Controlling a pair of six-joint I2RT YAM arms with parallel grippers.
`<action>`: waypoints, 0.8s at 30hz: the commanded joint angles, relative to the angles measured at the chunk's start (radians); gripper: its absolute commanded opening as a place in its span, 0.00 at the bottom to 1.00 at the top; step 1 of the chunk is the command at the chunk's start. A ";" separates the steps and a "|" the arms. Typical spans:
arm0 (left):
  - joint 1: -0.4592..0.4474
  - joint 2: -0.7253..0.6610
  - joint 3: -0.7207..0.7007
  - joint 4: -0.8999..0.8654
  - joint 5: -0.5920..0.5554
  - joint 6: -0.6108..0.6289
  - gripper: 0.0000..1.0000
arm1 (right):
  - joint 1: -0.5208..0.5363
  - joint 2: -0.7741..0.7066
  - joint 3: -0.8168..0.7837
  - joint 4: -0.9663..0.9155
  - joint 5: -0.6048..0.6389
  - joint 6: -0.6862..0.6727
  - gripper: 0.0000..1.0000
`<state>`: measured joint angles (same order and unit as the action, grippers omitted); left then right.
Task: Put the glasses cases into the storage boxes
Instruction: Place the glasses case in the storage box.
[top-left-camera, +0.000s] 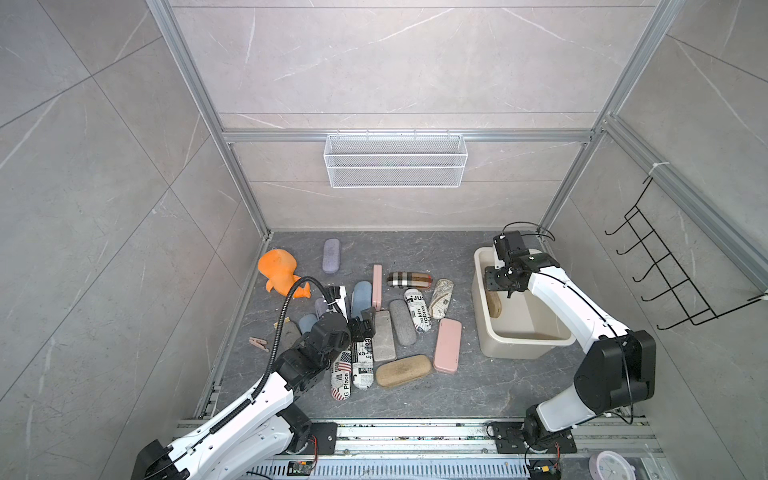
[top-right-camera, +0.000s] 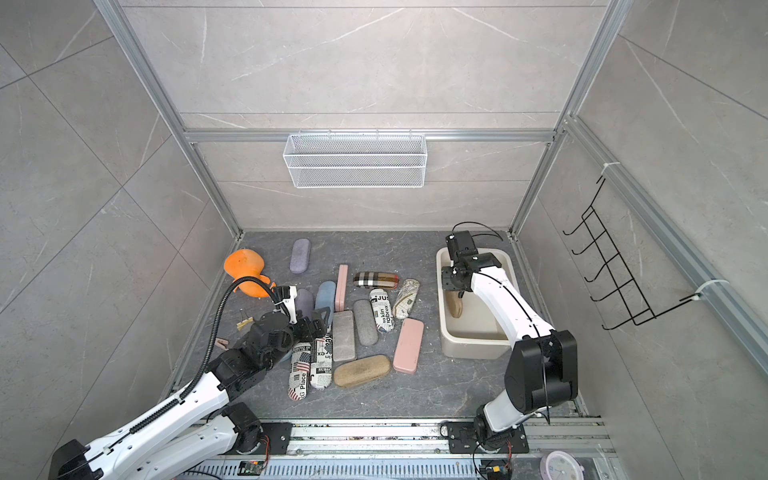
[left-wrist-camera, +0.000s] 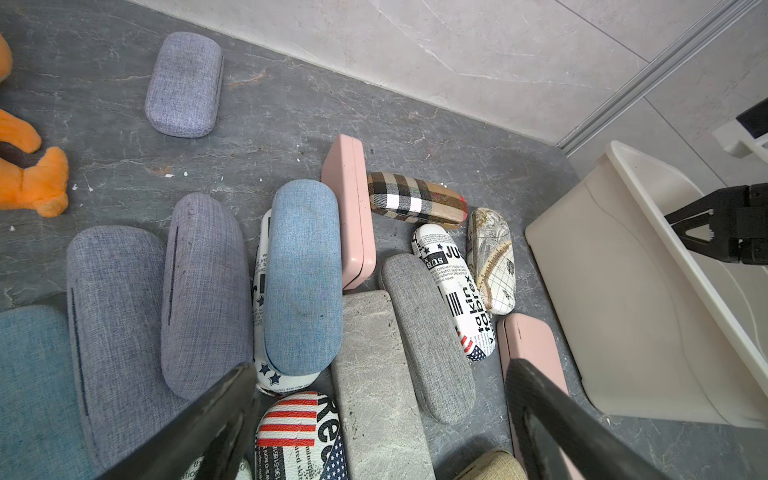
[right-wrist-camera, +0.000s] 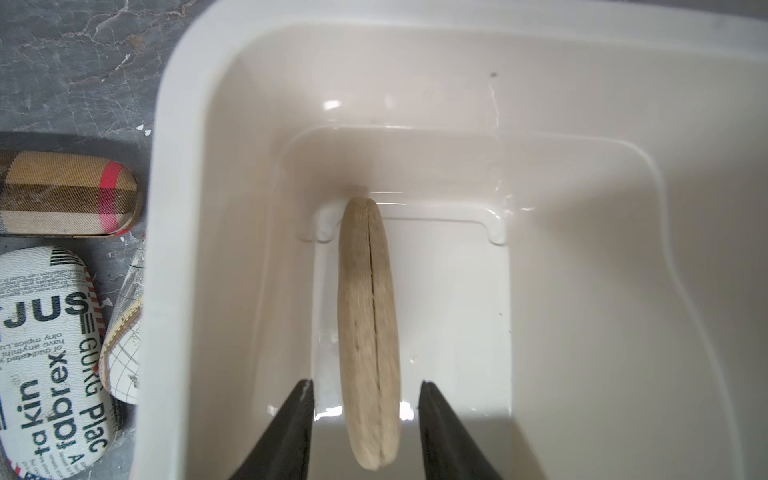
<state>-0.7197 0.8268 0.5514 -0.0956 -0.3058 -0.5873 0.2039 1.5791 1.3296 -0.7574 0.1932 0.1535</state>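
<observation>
Several glasses cases lie in a pile mid-floor: a grey marbled case (top-left-camera: 383, 336), a grey fabric one (top-left-camera: 402, 322), a blue one (left-wrist-camera: 301, 274), a plaid one (top-left-camera: 409, 279), a newspaper-print one (top-left-camera: 417, 309), a pink one (top-left-camera: 447, 345) and a tan one (top-left-camera: 401, 370). A lilac case (top-left-camera: 331, 255) lies apart at the back. My left gripper (left-wrist-camera: 380, 365) hangs open well above the pile. My right gripper (right-wrist-camera: 365, 383) is open inside the cream storage box (top-left-camera: 515, 349). A tan case (right-wrist-camera: 368, 324) stands on edge between its fingers, with a gap on each side.
An orange plush toy (top-left-camera: 276, 272) sits at the back left, a wooden clothespin (top-left-camera: 258, 344) by the left rail. A white wire basket (top-left-camera: 395, 160) hangs on the back wall and a black hook rack (top-left-camera: 665, 270) on the right wall.
</observation>
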 joint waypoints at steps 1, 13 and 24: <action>-0.001 0.008 0.031 0.044 0.009 0.007 0.96 | -0.010 0.024 -0.033 0.050 -0.022 0.014 0.45; 0.000 0.090 0.060 0.042 0.007 0.023 0.96 | -0.024 -0.051 -0.051 0.077 -0.068 0.073 0.55; 0.041 0.267 0.261 -0.163 -0.082 0.046 0.99 | -0.013 -0.299 -0.088 0.166 -0.216 0.168 0.67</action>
<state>-0.7074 1.0588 0.7372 -0.1886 -0.3405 -0.5682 0.1810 1.3178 1.2602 -0.6357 0.0525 0.2790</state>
